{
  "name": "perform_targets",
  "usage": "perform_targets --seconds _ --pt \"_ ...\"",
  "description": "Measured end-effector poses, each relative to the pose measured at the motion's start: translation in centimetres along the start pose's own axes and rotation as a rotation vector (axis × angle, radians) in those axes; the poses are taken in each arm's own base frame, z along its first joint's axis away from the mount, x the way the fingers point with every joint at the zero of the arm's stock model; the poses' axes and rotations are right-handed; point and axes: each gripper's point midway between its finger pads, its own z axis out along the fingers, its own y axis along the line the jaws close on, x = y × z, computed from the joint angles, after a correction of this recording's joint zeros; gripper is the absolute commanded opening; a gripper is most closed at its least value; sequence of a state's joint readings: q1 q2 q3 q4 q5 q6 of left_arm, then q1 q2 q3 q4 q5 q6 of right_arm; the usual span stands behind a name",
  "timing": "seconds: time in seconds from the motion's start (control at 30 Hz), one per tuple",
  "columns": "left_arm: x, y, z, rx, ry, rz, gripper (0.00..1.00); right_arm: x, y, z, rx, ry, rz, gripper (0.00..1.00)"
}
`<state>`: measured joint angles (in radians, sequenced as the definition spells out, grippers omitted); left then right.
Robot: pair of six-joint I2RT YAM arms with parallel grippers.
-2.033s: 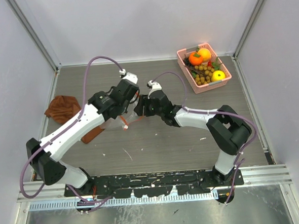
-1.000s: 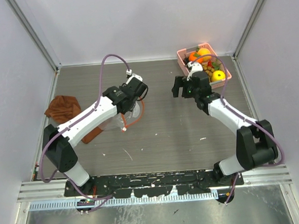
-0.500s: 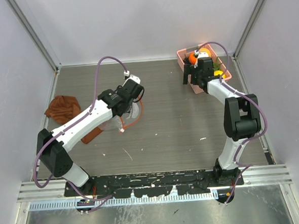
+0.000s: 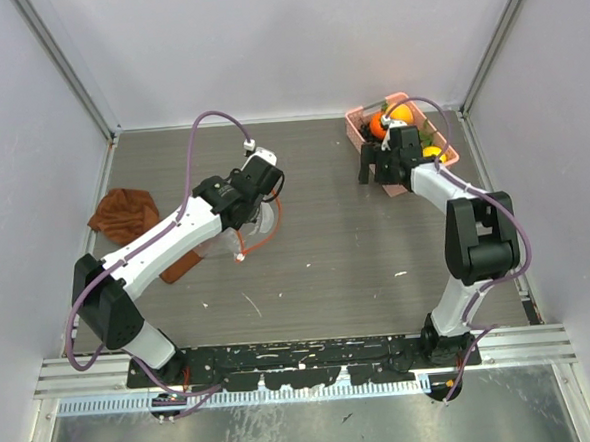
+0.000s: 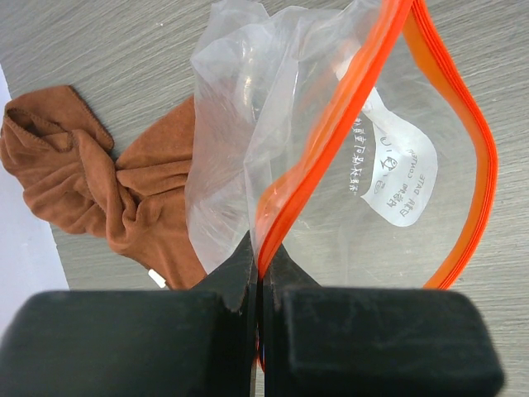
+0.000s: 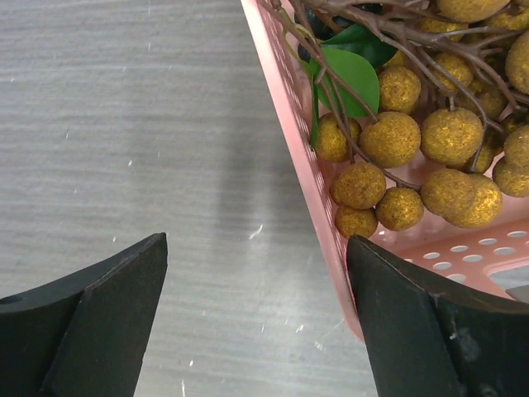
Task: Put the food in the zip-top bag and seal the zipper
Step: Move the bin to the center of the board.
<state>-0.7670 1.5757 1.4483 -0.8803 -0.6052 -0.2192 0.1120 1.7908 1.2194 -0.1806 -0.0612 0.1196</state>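
Orange zipper (image 5: pixel 326 141), lengthwise from left gripper (image 5: pixel 259 281), agape

Far right of counter (image 4: pixel 327 249): basket (image 4: pixel 355 120) holding the food (image 4: pixel 381 126); centre-left: zip-top bag (image 5: pixel 388 165), cloth (image 4: pixel 124 213) just left of it

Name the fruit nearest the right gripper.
The bunch of tan-brown berries: it lies just inside the pink basket wall beside the open right gripper; the orange fruit and the yellow one sit farther off.
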Motion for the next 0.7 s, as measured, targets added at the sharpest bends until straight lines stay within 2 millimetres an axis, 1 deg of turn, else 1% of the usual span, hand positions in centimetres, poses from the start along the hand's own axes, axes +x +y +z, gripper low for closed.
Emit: perform_targets --seconds 0.1,0.23,0.47,0.57,0.7 --pt "0.0 0.0 0.0 0.0 0.0 0.0 0.0 1.4 0.5 -1.3 -0.023 0.026 0.024 0.9" --pt "0.0 -0.1 0.0 0.003 0.001 0.0 0.0 2.7 1.4 -2.4 -0.057 0.049 0.046 0.88" --pt "0.0 -0.1 0.0 0.006 0.002 0.0 0.0 5.2 4.5 -4.4 -0.142 0.096 0.041 0.88" --pt "0.0 -0.1 0.0 0.008 0.001 -0.001 0.0 5.8 5.6 -5.4 -0.171 0.116 0.04 0.88" --pt "0.0 -0.1 -0.1 0.009 -0.002 -0.003 0.0 5.6 6.3 -6.5 -0.193 0.11 0.031 0.89"
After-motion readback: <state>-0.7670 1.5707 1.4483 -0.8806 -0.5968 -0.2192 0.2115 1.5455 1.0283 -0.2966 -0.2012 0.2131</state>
